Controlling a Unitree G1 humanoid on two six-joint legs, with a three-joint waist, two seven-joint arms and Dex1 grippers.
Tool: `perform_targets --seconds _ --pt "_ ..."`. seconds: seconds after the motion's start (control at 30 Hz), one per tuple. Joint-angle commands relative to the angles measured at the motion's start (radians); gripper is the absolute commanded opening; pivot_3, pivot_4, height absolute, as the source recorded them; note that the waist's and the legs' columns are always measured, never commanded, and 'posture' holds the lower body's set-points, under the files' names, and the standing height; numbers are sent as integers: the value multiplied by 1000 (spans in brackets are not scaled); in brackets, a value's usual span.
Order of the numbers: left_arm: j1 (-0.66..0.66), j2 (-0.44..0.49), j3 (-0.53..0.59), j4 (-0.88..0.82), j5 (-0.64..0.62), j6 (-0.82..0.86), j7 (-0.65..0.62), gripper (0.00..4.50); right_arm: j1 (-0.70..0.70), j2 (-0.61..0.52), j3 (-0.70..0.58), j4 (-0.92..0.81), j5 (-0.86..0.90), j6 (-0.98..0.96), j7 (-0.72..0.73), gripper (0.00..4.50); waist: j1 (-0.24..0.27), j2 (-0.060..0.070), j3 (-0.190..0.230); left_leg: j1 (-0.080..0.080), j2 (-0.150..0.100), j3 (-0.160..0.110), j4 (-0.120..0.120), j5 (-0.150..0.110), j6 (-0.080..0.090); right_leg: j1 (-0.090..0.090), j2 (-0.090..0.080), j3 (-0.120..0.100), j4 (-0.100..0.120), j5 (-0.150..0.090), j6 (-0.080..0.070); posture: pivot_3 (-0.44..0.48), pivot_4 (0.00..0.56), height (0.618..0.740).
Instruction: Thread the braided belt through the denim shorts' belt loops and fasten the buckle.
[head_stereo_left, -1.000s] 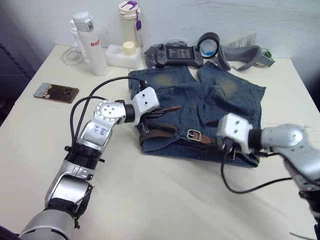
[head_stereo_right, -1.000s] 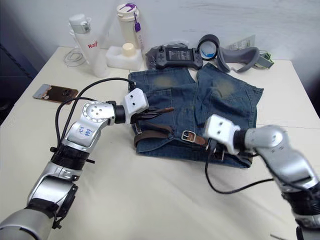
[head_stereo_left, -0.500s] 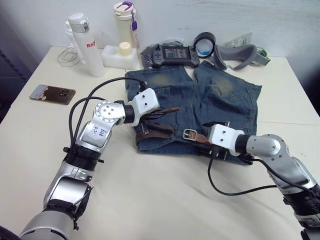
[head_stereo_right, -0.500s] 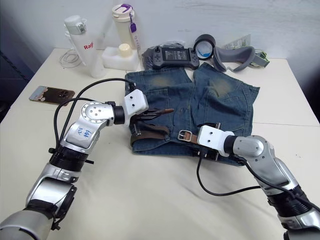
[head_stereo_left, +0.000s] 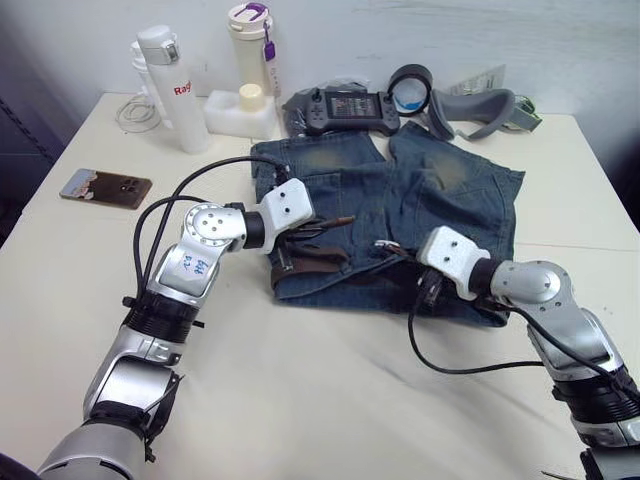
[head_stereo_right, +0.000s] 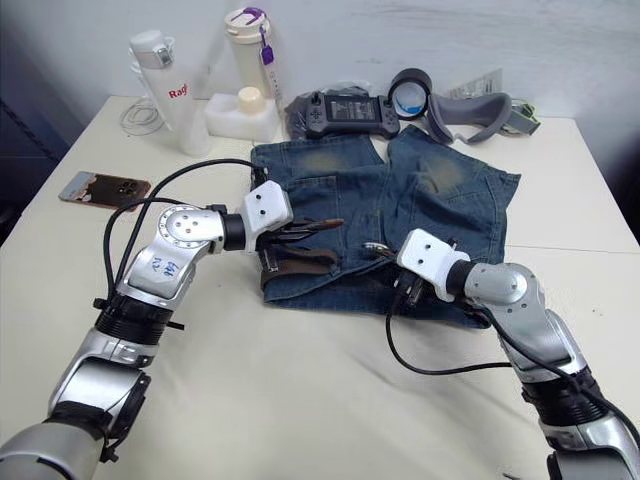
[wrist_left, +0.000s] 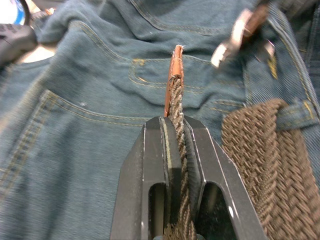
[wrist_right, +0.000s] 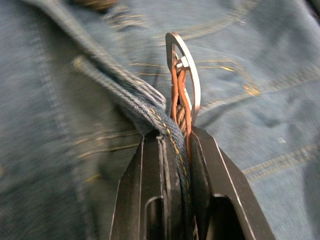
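The denim shorts (head_stereo_left: 430, 185) lie flat mid-table with the waistband toward me. Along the waistband lies the braided belt (head_stereo_left: 310, 262), passing under a belt loop (wrist_left: 296, 107). My left gripper (head_stereo_left: 306, 228) is shut on the belt's strap just behind its tan tip (wrist_left: 176, 65), which points out over a pocket. At the waistband's middle, my right gripper (head_stereo_left: 397, 254) is shut on the belt's buckle end together with a fold of denim. The silver buckle (wrist_right: 192, 75) stands on edge just past the fingertips.
At the table's back stand two bottles (head_stereo_left: 172, 85), (head_stereo_left: 252, 45), a white container (head_stereo_left: 240, 110), a black controller (head_stereo_left: 345, 108), a tape roll (head_stereo_left: 410, 88) and a grey padded band (head_stereo_left: 480, 108). A phone (head_stereo_left: 105, 187) lies at the left.
My right gripper moved in from the right and shut on the buckle end, tipping the buckle up on edge. The left gripper kept its hold on the belt tip.
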Motion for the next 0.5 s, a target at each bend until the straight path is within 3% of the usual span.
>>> perform_targets --seconds 0.03,0.23,0.5 --pt "19 -21 12 -94 -29 42 -4 0 -34 33 -62 -51 35 90 -53 45 0 0 0 0 0 0 0 0 0 0 0 0 0 0 0 0 150 731" --pt "30 -40 6 -123 -28 82 1 0 -44 61 -68 -92 62 163 -71 45 0 0 0 0 -1 0 0 0 0 0 0 1 0 0 0 0 150 731" --pt "-28 -86 -17 -43 21 52 36 0 -50 86 -68 -155 119 213 -70 45 0 0 0 0 0 0 0 0 0 0 0 1 1 0 0 0 150 731"
